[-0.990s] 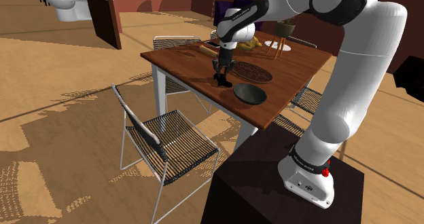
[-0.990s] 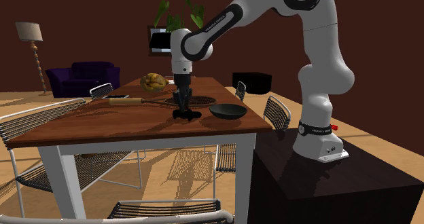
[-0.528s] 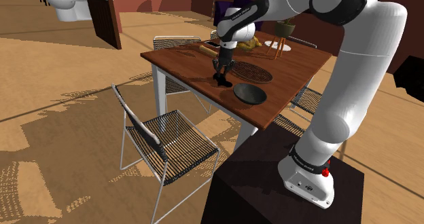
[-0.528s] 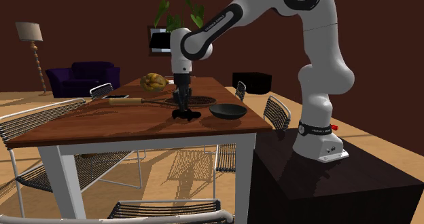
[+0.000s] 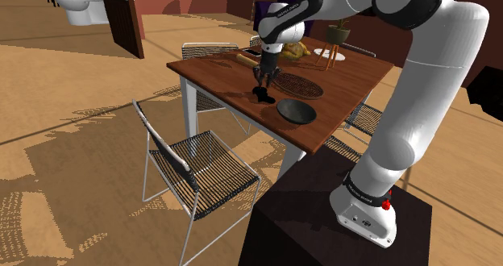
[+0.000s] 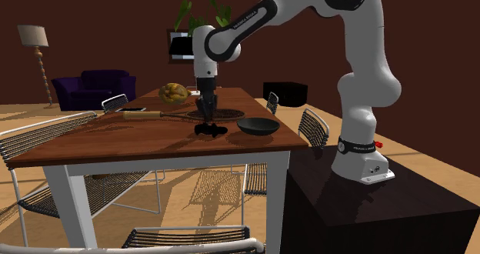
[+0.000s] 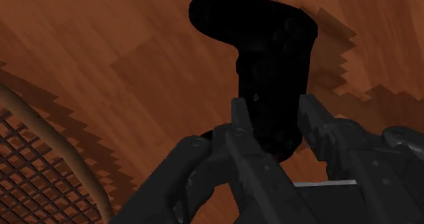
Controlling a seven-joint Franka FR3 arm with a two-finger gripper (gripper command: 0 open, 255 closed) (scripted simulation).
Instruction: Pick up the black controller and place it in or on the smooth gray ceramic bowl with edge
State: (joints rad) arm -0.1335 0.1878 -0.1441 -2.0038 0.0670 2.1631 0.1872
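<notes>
The black controller (image 7: 261, 60) lies below my two open fingers, its shadow falling on the brown wooden table (image 7: 102, 60) below it. My gripper (image 5: 263, 87) points straight down and is open above the controller (image 5: 262, 95) near the table's middle. In the second exterior view the controller (image 6: 206, 128) lies on the tabletop below the gripper. The dark, shallow bowl (image 5: 296, 110) stands close by towards the arm's stand, at the controller's right in the second exterior view (image 6: 258, 126).
The strung head of a racket lies just behind the bowl. The racket's wooden handle and a yellowish lump (image 6: 175, 93) lie farther back on the table (image 5: 209, 71). Wire chairs (image 5: 193, 164) stand around the table.
The arm's wrist has risen a little, while the controller has stayed on the table. The bowl has stayed where it was.
</notes>
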